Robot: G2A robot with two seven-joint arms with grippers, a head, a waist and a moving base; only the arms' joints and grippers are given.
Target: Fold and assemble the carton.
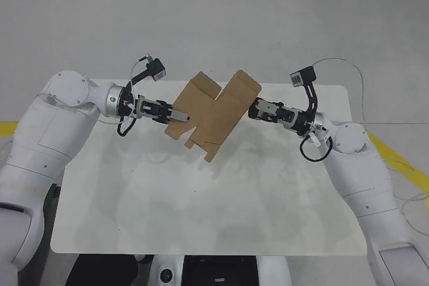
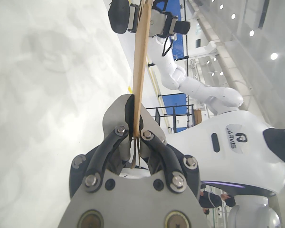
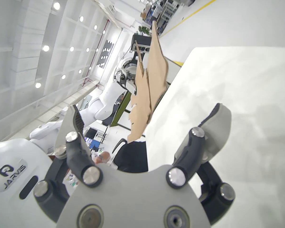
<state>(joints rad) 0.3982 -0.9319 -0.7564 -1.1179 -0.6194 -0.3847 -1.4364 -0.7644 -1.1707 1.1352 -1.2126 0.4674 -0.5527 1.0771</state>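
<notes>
From my station, starting at the left of the top view: the left end effector point(image 1: 177, 114) is clamped on the carton point(image 1: 213, 109) at the carton's 9 o'clock edge. My left wrist view confirms it. The left end effector point(image 2: 134, 110) has its pads pinched tight on the board, and the carton point(image 2: 141, 55) runs away from it edge-on as a thin flat stack of layers.

In the middle, the carton sits toward the 12 o'clock side of the tabletop point(image 1: 200, 207). It looks raised off the surface, not lying on it, though I can't be sure how far. It is a collapsed blank with its flaps splayed out, no walls standing and no corner formed.

At the carton's 3 o'clock edge is the right end effector point(image 1: 253, 109), with its jaws spread wide. In the right wrist view its fingers stand far apart at the right end effector point(image 3: 146, 109), with the carton point(image 3: 152, 77) ahead of them. From the left wrist view, the right end effector point(image 2: 150, 20) seems to straddle the far edge of the board. I can't tell whether either pad touches it.

My read is that the task is at an early stage. The blank is picked up and presented between both arms, and that is all. The second grip, opening the blank into a sleeve, folding the flaps and closing the ends are all left to do.
</notes>
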